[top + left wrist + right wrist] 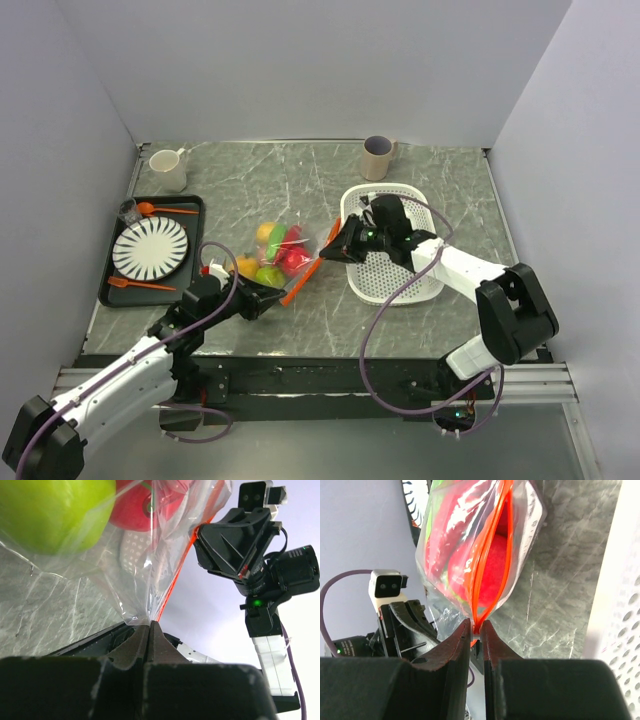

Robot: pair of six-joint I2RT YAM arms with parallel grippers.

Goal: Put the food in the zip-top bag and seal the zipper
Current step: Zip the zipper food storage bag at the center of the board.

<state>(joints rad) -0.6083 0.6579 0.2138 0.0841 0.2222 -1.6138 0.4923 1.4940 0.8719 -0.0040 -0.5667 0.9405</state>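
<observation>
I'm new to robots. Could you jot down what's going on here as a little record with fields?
Food: food all inside the bag
Bag: zip-top bag, held at one corner and partway along the zipper
Zipper: zipper gaping, not sealed
Left gripper: left gripper shut on a bag corner
Right gripper: right gripper shut partway along the zipper
Beside it: white basket

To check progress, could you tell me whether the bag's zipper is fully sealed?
No, the zipper gapes open, red food showing between.
</observation>
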